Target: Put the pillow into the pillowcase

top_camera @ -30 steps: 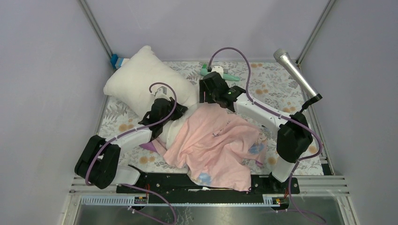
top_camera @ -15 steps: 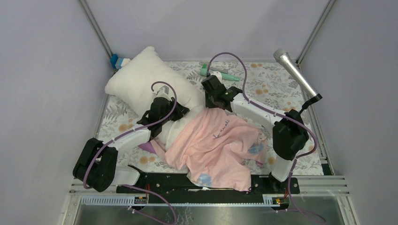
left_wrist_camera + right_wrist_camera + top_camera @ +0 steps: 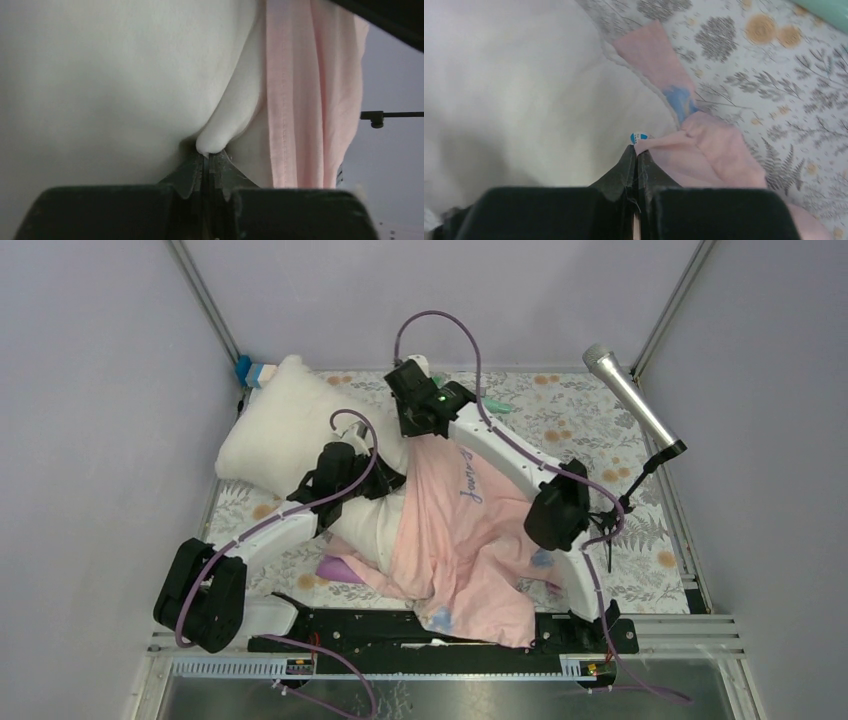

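Observation:
The cream pillow (image 3: 272, 428) lies slanted at the back left, its near end under the pink pillowcase (image 3: 470, 540). My left gripper (image 3: 388, 480) is shut on a pinched fold of the pillow (image 3: 100, 75), jaws (image 3: 206, 154) tight together, with the pillowcase (image 3: 310, 100) hanging just to the right. My right gripper (image 3: 418, 432) is at the pillow's edge. It is shut (image 3: 637, 150) on the pillowcase edge (image 3: 719, 145), which is pulled taut against the pillow (image 3: 514, 100). The pillowcase opening is hidden.
A microphone (image 3: 630, 395) on a black stand leans at the right. A teal object (image 3: 495, 405) lies at the back of the floral cloth (image 3: 774, 75), and a blue and white item (image 3: 255, 370) sits in the back left corner. Walls close in on three sides.
My right gripper has shut on the pillowcase edge and swung back and left, dragging the pink cloth up over the pillow. The pillow shifted slightly left. The left gripper kept its hold.

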### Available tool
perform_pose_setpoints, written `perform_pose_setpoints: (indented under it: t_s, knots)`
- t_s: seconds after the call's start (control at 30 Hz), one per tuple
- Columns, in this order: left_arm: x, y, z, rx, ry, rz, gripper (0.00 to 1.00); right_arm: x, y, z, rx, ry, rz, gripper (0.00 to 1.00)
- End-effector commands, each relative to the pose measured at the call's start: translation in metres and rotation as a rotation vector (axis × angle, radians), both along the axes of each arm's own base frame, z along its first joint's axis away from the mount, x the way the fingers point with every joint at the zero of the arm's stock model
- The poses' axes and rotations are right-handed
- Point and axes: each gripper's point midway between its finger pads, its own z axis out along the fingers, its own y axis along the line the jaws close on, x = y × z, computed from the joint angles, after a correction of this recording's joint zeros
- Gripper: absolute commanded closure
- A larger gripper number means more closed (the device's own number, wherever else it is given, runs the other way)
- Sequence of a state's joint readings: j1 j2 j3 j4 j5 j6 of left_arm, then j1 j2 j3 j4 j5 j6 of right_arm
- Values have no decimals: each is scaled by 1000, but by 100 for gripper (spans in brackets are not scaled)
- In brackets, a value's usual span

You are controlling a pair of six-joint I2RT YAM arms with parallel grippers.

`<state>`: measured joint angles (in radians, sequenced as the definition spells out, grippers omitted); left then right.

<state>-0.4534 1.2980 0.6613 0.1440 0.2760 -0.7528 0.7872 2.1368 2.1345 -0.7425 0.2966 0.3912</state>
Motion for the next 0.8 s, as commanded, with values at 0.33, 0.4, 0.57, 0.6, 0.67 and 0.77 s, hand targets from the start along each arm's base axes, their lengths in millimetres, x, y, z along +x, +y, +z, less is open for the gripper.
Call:
perform_pose_setpoints:
  t_s: [0.33, 0.4, 0.57, 0.6, 0.67, 0.77]
  knots:
    - [49, 27, 3, -467, 319, 332, 100, -38, 122, 132, 445, -170, 328, 94]
    - [74, 30, 15, -541, 289, 356, 100, -44, 119, 136, 442, -172, 343, 87]
    - [125, 30, 32, -619, 253, 365, 100, -52, 94, 142, 383, -185, 324, 54]
    - [132, 27, 38, -626, 236, 343, 100, -55, 87, 138, 364, -178, 311, 45]
    - [141, 18, 47, -636, 201, 272, 100, -57, 69, 133, 328, -179, 266, 36]
    - [141, 15, 55, -589, 175, 232, 100, -68, 40, 121, 288, -174, 204, 34]
